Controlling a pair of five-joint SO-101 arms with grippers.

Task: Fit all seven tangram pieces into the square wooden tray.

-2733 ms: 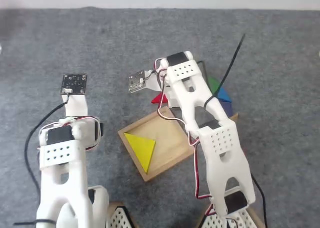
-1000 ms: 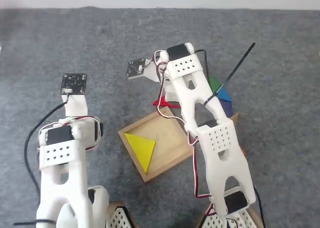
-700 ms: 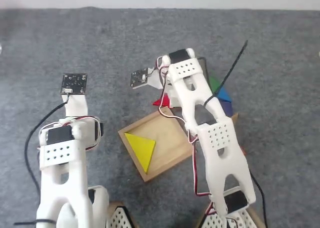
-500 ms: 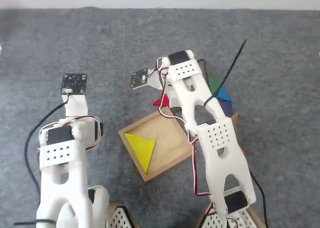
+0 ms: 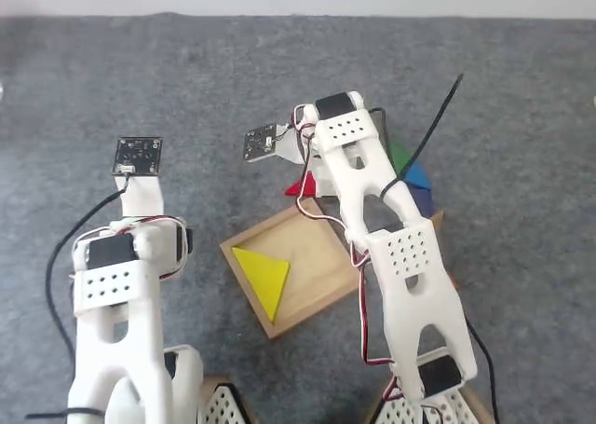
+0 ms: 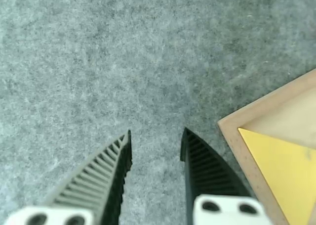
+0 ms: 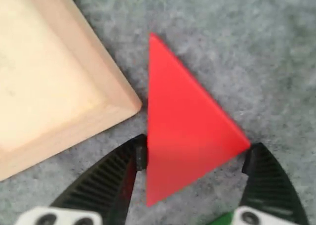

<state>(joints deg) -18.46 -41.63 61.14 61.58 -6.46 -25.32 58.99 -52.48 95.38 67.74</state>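
Right hand [image 7: 195,153]: down at the tabletop [image 5: 186,70], closed around the red triangle [image 7: 182,136]. One fingertip is against its long straight edge, the other against the opposite corner. The piece lies flat on the grey felt between them.

Red triangle sits outside the tray [image 7: 98,101], just beside one tray corner. I see a thin strip of felt between them, so they're not touching. In the high view the red triangle [image 5: 298,186] is off the tray's far corner, partly under my right arm [image 5: 391,247].

Left hand [image 6: 156,136]: open, nothing between the fingers, bare felt underneath. The tray corner [image 6: 237,136] is near one fingertip but apart from it.

Tray [image 5: 312,252]: sits rotated on the tabletop between my two arms, one corner pointing at my bases. One piece is inside it: the yellow triangle [image 5: 263,273], lying flat in the corner nearest my left arm, long edge along the rim. It also shows in the left wrist view [image 6: 281,170]. The rest of the tray floor I can see is bare wood; my right arm covers the side toward it.

Other pieces: green piece [image 5: 400,154], blue piece [image 5: 416,175] and purple piece [image 5: 424,198] are clustered on the felt beyond the tray, on the far side of my right arm. They're packed close, and I can't tell their exact shapes.
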